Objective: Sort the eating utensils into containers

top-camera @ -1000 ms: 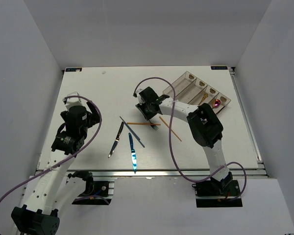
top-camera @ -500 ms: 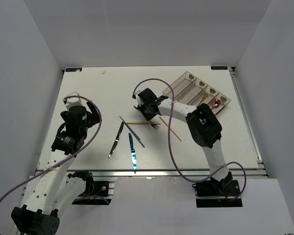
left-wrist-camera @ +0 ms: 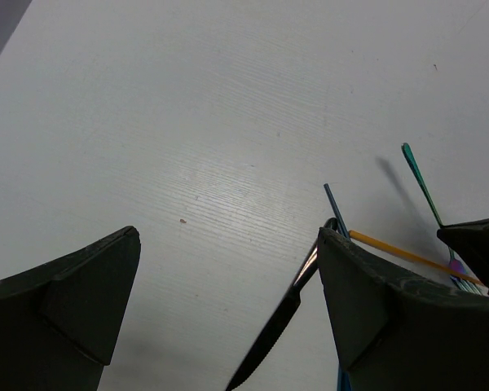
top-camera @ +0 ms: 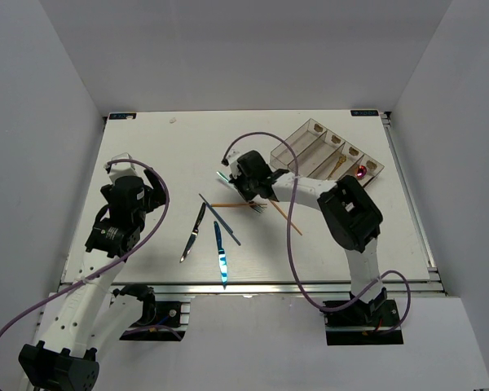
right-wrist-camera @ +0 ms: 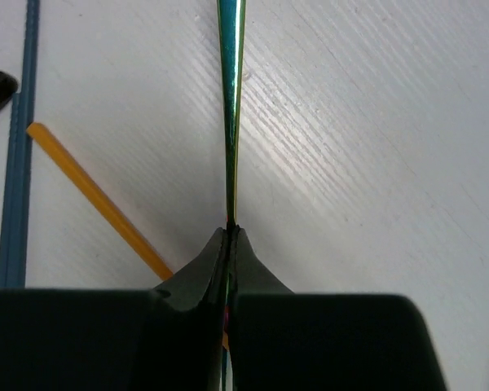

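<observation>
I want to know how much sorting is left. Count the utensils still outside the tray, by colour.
Blue: 3, blue knife, two blue chopsticks
Orange: 2, level orange chopstick, slanted orange chopstick
Black: 1, black knife
Iridescent green: 1, iridescent green utensil in the right claw
Total: 7

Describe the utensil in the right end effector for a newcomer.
From the clear tray at the back right, go left to the right end effector. The slim handle pinched in it shimmers green-teal, unlike the orange chopstick and blue sticks beside it.

white table [top-camera: 147,147]; pale bare walls [top-camera: 33,98]
</observation>
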{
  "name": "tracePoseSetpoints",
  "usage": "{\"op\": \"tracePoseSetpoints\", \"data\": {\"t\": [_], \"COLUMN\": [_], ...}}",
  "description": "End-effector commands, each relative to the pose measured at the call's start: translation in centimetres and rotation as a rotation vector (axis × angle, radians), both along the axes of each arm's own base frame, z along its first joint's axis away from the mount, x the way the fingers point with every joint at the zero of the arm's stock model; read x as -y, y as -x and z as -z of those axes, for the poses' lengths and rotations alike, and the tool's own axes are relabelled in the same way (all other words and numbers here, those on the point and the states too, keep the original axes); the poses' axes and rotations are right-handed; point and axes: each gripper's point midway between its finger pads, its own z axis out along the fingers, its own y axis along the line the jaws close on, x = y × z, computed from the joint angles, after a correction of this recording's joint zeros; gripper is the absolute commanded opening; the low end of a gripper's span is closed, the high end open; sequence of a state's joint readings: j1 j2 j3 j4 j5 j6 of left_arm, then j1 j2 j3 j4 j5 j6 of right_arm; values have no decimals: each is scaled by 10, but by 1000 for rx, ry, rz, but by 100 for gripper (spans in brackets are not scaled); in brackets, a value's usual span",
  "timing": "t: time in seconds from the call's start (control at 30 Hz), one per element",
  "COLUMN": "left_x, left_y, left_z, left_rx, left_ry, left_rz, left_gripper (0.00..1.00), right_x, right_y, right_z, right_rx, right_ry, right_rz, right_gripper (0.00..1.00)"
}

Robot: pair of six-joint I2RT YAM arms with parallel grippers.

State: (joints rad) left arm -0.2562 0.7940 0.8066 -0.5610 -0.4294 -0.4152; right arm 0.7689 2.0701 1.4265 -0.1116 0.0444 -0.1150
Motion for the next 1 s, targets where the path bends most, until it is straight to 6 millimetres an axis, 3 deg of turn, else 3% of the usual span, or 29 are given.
{"op": "tracePoseSetpoints", "data": {"t": [0.0, 0.07, 0.13, 0.17, 0.23, 0.3, 0.43, 0.6, 0.7, 0.73, 0.87, 0.9, 0.97], "left_x": [-2, -2, -2, -2, -1, -1, -1, -2, -2, -1, 0, 0, 0], "left_y": [1, 1, 1, 1, 1, 1, 1, 1, 1, 1, 1, 1, 1], "left_z": [-2, -2, -1, -1, -1, -1, -1, -2, -1, -2, -2, -2, -3], "left_rx": [10, 10, 9, 9, 9, 9, 9, 9, 9, 10, 11, 13, 17], "left_ry": [-2, -2, -2, -2, -1, -2, -1, -3, -2, 0, 2, 3, 3], "left_rz": [-3, -3, -3, -3, 0, -3, -1, -4, -3, 0, 4, 4, 4], "left_gripper": [98, 98, 98, 98, 98, 98, 98, 98, 98, 98, 98, 98, 98], "right_x": [-18, -27, -24, -27, -25, -28, -26, -15, 17, 39, 119, 149, 182], "right_y": [-7, -6, -2, -4, -3, -6, -21, -39, -53, -59, -73, -82, -78], "right_z": [-63, -89, -90, -101, -102, -115, -123, -152, -166, -176, -179, -179, -174], "right_rx": [178, 248, 264, 295, 311, 357, 414, 464, 480, 500, 426, 410, 346], "right_ry": [-178, -275, -298, -332, -347, -388, -388, -410, -409, -405, -465, -498, -612], "right_rz": [-46, -81, -83, -81, -79, -77, -21, 109, 302, 419, 820, 908, 1051], "right_gripper": [0, 0, 0, 0, 0, 0, 0, 0, 0, 0, 0, 0, 0]}}
